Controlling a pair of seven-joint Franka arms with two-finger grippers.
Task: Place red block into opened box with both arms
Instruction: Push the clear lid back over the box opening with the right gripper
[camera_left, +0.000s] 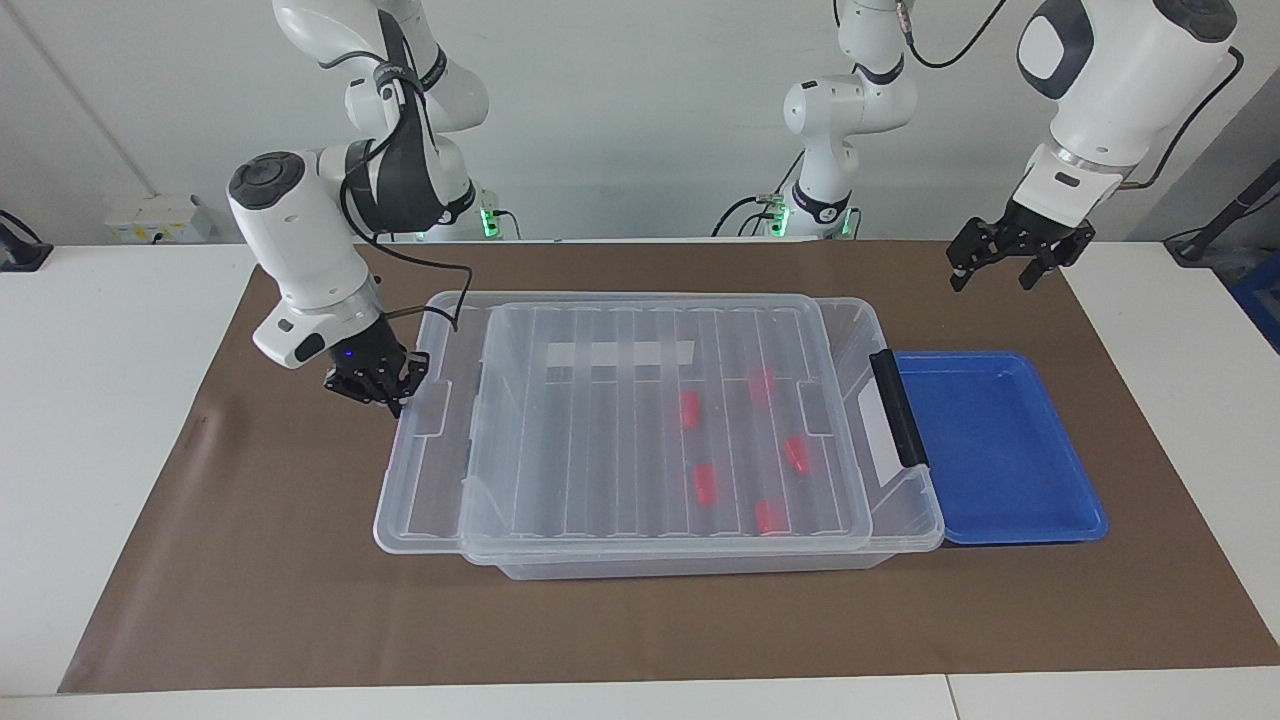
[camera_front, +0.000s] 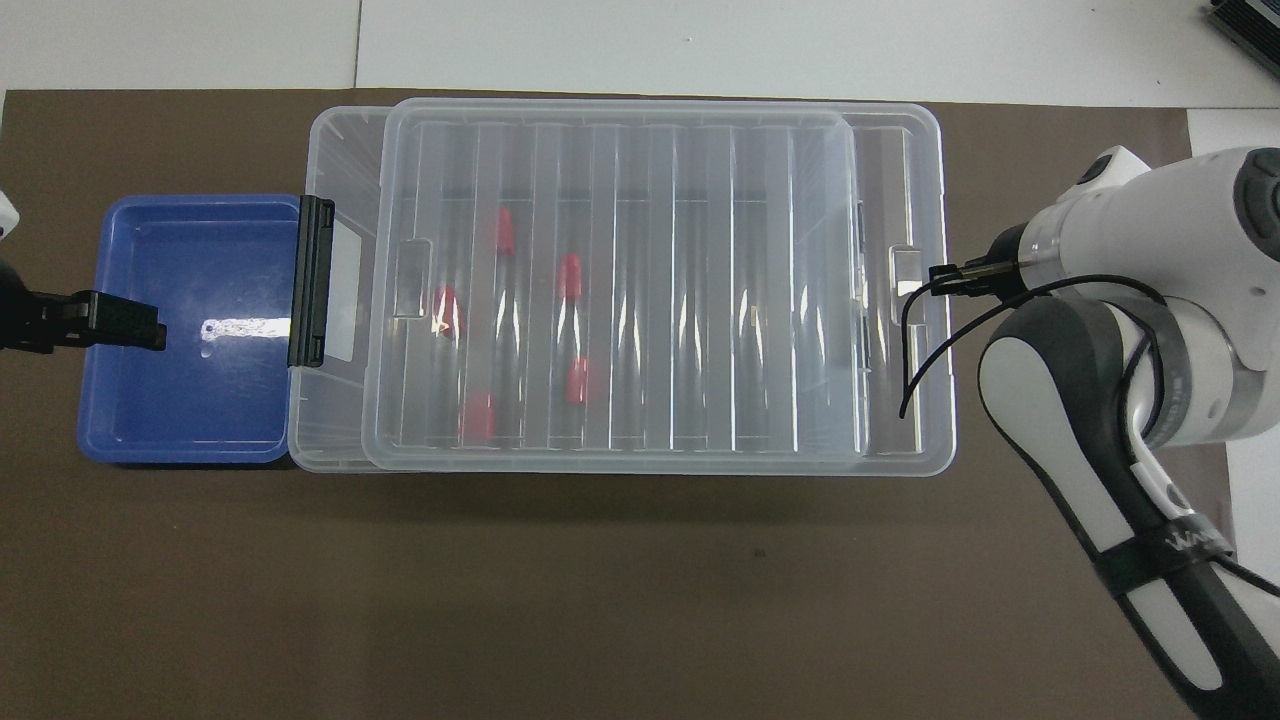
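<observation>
five red blocks (camera_left: 797, 455) lie in the clear box (camera_left: 905, 520) under its lid (camera_left: 600, 420). the right gripper (camera_left: 392, 392) is clenched at the lid's edge. the left gripper (camera_left: 1005, 262) hangs released above the brown mat, near the blue tray (camera_left: 1000, 450).

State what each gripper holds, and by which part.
Left gripper, open and raised: nothing. Right gripper, jaws shut, meets the lid at its end rim; pinching or merely pressing cannot be told.
</observation>
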